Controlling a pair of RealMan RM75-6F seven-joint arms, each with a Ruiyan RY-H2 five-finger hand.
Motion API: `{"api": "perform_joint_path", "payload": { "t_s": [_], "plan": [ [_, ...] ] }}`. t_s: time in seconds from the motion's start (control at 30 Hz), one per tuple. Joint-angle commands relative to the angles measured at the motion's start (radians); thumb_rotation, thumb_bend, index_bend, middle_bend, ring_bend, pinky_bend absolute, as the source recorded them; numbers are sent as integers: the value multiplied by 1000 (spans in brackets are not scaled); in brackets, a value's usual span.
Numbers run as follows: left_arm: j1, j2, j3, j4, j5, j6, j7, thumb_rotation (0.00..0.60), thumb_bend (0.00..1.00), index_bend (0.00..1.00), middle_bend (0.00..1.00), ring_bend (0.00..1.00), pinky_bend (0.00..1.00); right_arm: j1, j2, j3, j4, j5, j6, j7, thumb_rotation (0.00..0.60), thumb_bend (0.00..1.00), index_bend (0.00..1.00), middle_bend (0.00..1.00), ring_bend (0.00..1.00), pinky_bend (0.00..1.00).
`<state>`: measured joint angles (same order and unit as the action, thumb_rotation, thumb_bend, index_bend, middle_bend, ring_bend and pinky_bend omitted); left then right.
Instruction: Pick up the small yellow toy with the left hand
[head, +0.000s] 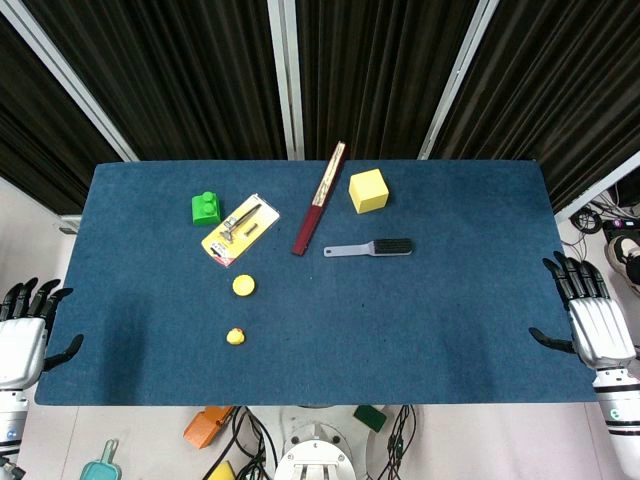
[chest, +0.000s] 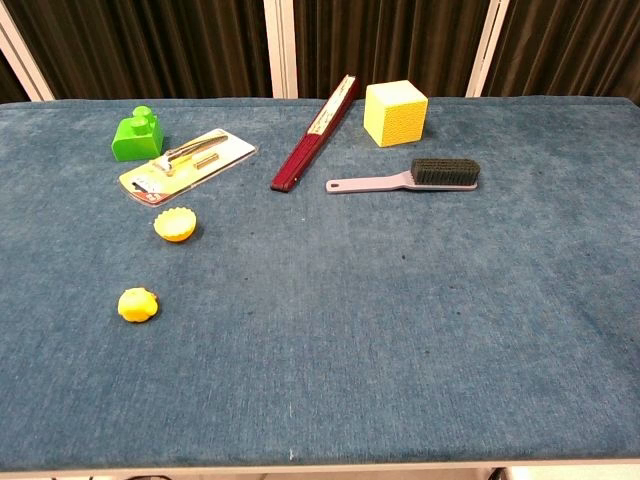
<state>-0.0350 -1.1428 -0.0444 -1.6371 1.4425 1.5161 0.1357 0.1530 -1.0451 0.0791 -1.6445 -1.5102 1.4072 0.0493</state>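
A small yellow toy (head: 235, 337) (chest: 138, 304) lies on the blue table near the front left. A slightly larger round yellow piece (head: 244, 285) (chest: 175, 224) sits just behind it. My left hand (head: 25, 325) hangs off the table's left edge, well to the left of the toy, fingers apart and holding nothing. Off the right edge my right hand (head: 592, 312) is also empty with fingers spread. Neither hand shows in the chest view.
On the blue table (head: 420, 320) further back lie a green block (head: 206, 208), a yellow blister pack with a tool (head: 238, 230), a dark red folded fan (head: 319, 199), a yellow cube (head: 367, 190) and a grey brush (head: 370, 248).
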Motion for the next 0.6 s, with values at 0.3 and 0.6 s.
{"api": "perform_joint_path", "payload": {
  "t_s": [0.3,0.6],
  "plan": [
    [-17,-3,3,-21,15,-23,0,600,213,90,90,11,0,-12,3,-2,10,-9,27,20,600,224,0,0,0,16],
    [-163,-49,48,66,150,-227,-17,600,205,175,84,4,0,-31,0,-6,30,-15,59,44,600,224,0,0,0,16]
  ]
}}
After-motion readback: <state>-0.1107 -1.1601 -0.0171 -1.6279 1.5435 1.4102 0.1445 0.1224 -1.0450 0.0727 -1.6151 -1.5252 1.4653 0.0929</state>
